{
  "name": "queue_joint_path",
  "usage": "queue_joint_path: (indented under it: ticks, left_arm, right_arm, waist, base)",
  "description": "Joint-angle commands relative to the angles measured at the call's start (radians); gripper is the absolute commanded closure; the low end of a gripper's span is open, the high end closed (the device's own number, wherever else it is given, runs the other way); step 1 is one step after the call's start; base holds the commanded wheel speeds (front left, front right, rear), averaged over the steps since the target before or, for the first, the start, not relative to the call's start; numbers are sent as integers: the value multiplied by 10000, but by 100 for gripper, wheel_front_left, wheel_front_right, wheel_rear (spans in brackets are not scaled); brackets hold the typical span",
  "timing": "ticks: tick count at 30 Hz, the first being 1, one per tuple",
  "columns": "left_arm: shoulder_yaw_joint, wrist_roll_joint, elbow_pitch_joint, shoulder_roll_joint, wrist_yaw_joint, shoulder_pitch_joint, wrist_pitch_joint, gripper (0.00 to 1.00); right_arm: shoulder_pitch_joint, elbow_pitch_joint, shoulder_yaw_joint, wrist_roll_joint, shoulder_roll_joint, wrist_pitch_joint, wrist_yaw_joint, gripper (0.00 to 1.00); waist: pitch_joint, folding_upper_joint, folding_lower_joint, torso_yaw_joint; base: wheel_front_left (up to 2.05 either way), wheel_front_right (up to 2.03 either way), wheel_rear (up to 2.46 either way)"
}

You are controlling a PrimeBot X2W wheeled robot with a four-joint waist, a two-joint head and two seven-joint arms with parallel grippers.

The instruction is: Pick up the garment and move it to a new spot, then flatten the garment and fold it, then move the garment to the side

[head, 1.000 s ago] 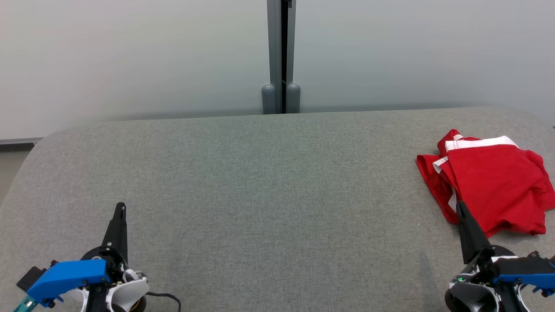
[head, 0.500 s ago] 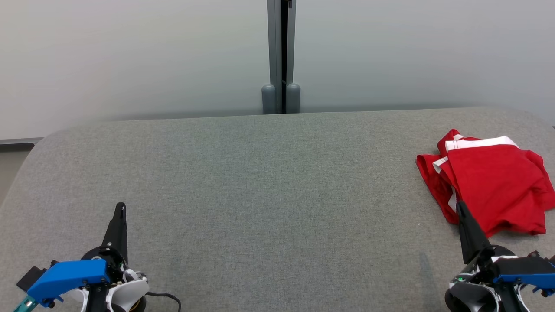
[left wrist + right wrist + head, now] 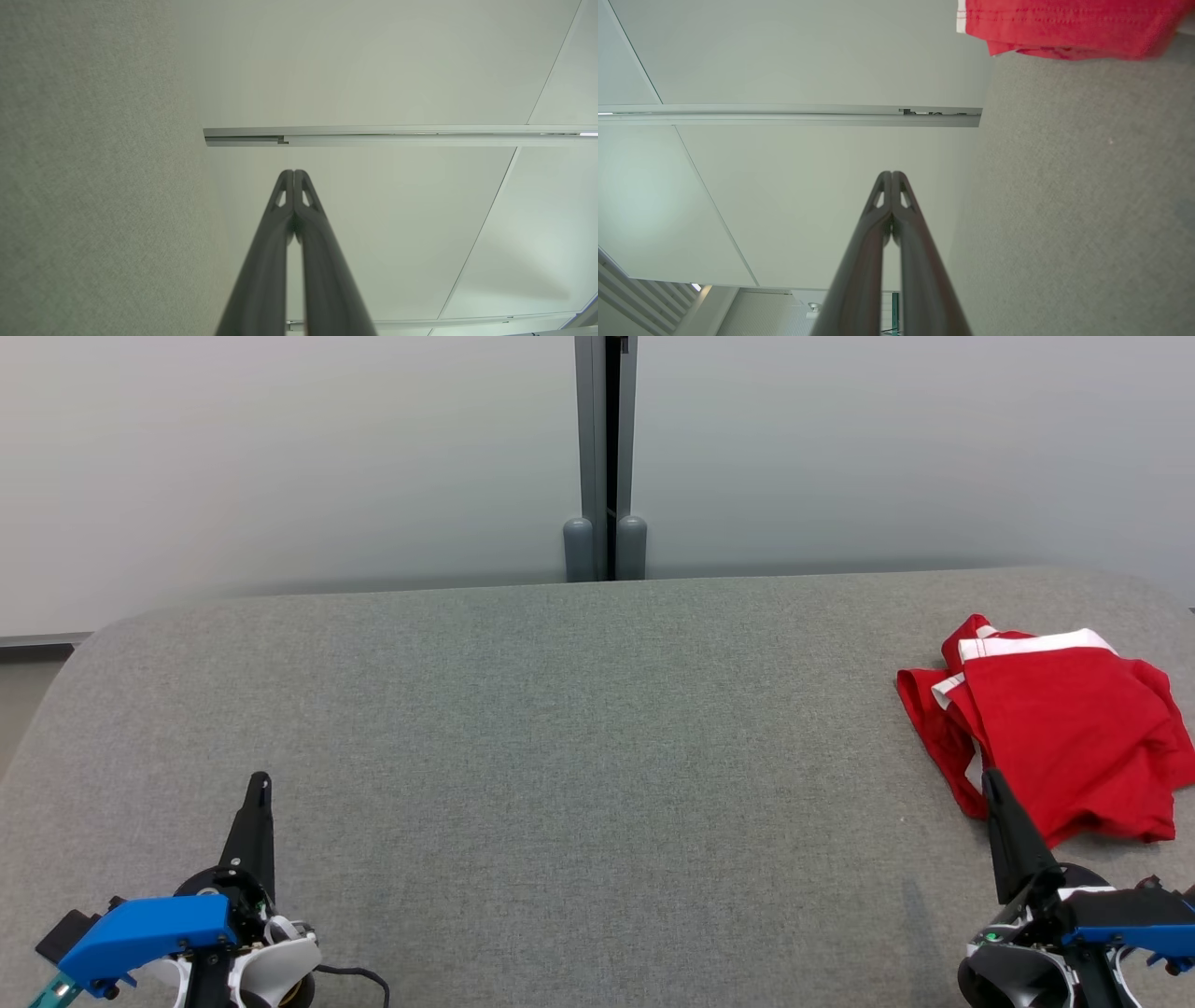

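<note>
A red garment with white trim lies bunched at the far right of the grey felt table; its hem also shows at the top of the right wrist view. My right gripper is shut and holds nothing, its tip at the garment's near left edge in the head view; contact cannot be judged. In its own wrist view the right gripper has both fingers pressed together. My left gripper rests low at the front left, far from the garment, shut and holding nothing, its tips closed.
A grey vertical post with two rounded feet stands behind the table's far edge, against a pale wall. The table's rounded left corner and the floor beyond it show at the left. A dark cable trails by the left wrist.
</note>
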Motion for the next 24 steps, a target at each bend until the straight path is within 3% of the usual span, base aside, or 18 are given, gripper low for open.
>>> queue_joint_path:
  ticks: [1,24]
  left_arm:
    - [22,-41,-40,-22,-44,-93,38,100]
    - [20,-42,-40,-22,-44,-93,37,100]
  right_arm:
    - [-139,19,4,28,-62,26,7,100]
    - [-133,18,5,28,-62,25,7,100]
  waist:
    - [0,-1,0,1]
    - [0,-1,0,1]
  base:
    - [0,0,0]
    - [0,0,0]
